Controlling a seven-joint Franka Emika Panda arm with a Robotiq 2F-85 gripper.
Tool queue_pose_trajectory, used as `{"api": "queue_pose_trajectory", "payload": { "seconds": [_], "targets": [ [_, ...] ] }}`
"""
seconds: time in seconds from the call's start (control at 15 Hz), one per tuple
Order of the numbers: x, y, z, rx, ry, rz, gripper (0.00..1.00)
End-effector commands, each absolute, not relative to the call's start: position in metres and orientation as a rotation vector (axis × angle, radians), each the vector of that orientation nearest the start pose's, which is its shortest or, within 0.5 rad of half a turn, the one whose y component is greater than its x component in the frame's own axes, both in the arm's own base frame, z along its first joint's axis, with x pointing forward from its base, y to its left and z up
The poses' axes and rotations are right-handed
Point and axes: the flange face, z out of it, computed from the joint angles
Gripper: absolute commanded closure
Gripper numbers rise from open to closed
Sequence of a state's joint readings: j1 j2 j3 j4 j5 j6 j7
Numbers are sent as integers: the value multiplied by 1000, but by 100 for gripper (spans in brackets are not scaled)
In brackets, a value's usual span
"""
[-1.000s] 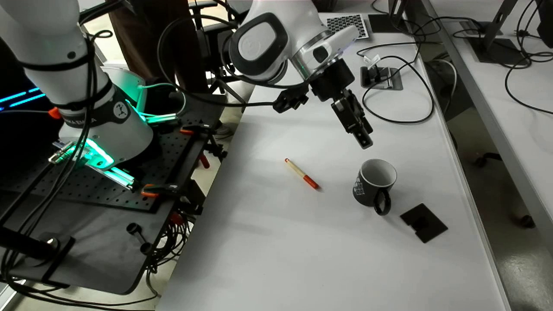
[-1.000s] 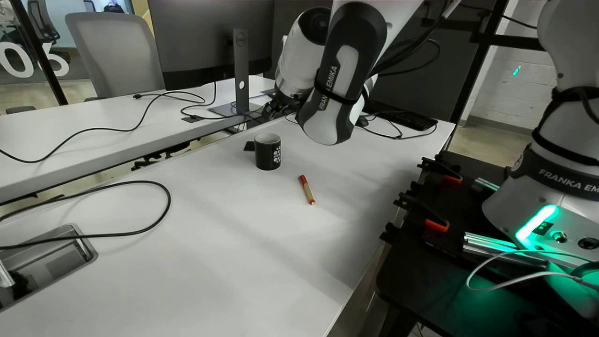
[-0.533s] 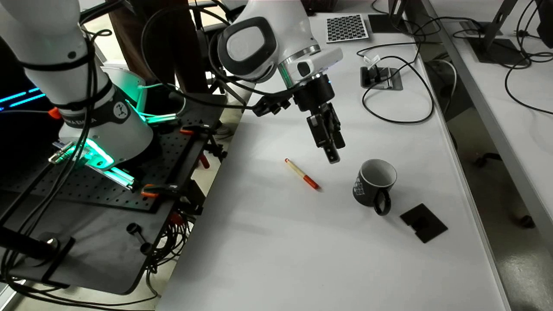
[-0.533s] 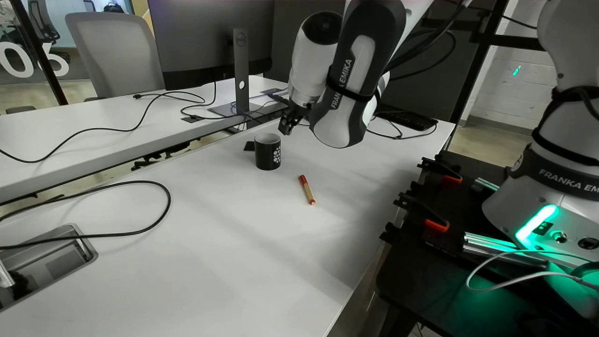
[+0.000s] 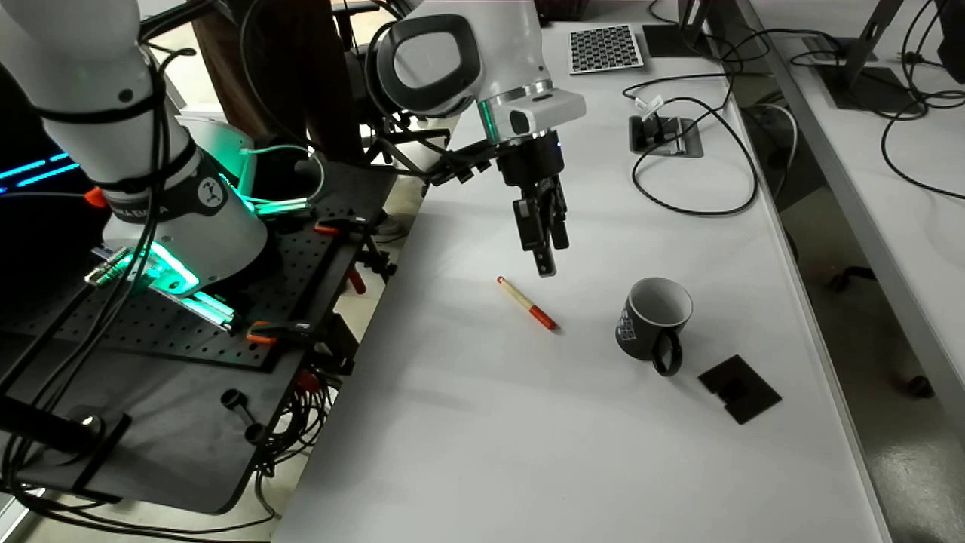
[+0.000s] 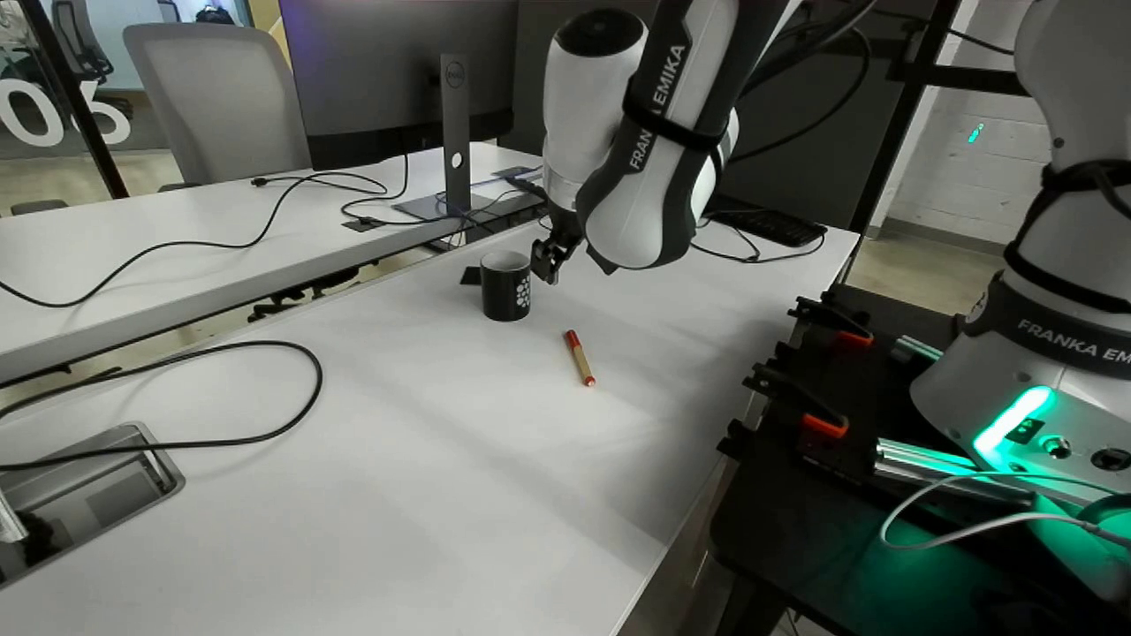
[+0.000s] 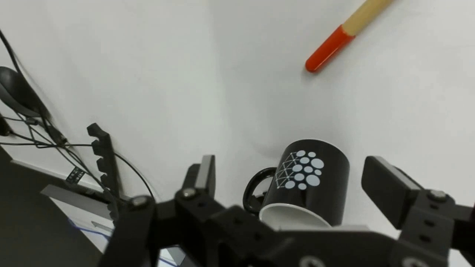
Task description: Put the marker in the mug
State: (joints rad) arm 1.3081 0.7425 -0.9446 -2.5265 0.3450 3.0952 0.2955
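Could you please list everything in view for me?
Table: 1, white, central
Marker: 1, red-orange and tan, lying on table
Mug: 1, black, upright on table
Flat square: 1, black, near mug
Recessed box: 1, grey, in table
Checkerboard: 1, pale-framed, on table
Keyboard: 1, black, on table
Cables: several, mostly black, scattered
Desk: 1, white, alongside table
Monitor: 1+, black, on desk
Chair: 1+, grey, behind desk
Stand: 1, black, beside table
Clamps: 2+, black-orange, on stand
Person: 1, brown trousers, background
Arm: 1, mostly white, on stand
Fingers: 2, black, open above table
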Motion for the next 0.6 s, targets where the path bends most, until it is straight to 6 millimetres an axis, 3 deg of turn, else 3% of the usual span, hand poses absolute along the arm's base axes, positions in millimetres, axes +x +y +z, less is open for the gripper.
{"api": "queue_pose_trajectory", "payload": {
  "seconds": [0.0,0.33,0.53],
  "targets": [
    [459,87,154,-3491,182,-653,0],
    [460,87,158,-3472,198,-633,0],
    [465,91,153,-3423,354,-588,0]
  ]
}}
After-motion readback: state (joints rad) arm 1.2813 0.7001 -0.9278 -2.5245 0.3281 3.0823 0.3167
